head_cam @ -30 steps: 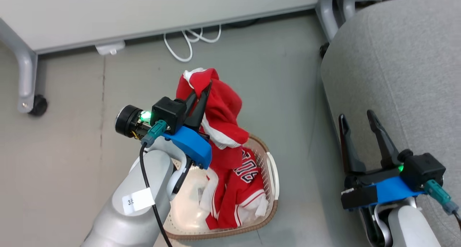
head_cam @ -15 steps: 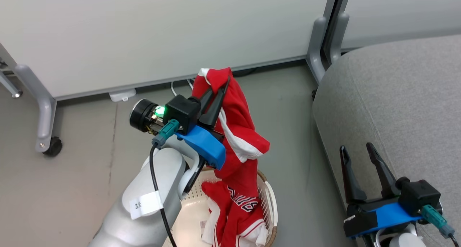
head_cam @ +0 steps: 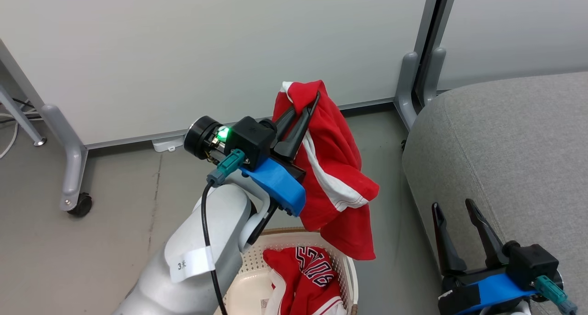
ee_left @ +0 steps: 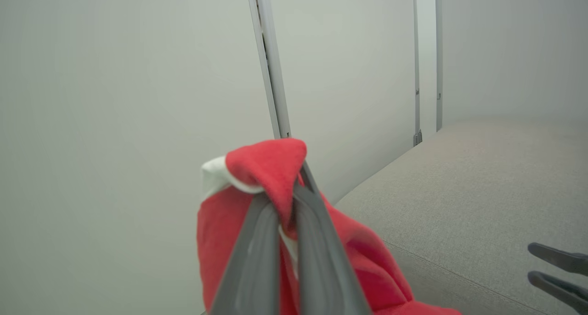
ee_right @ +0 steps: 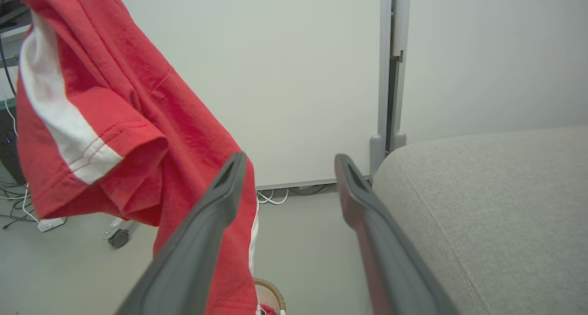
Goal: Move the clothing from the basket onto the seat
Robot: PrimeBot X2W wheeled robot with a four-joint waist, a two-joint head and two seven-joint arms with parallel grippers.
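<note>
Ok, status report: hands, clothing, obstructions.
Left hand shut on red garment, hanging above basket. Right hand open, empty, beside seat. Lettered jersey in basket. Path to seat looks clear.

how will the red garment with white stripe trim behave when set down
Probably floppy: the red striped garment droops in folds from the left gripper. Likely light: one fingertip pinch carries it. May crumple on landing.
</note>
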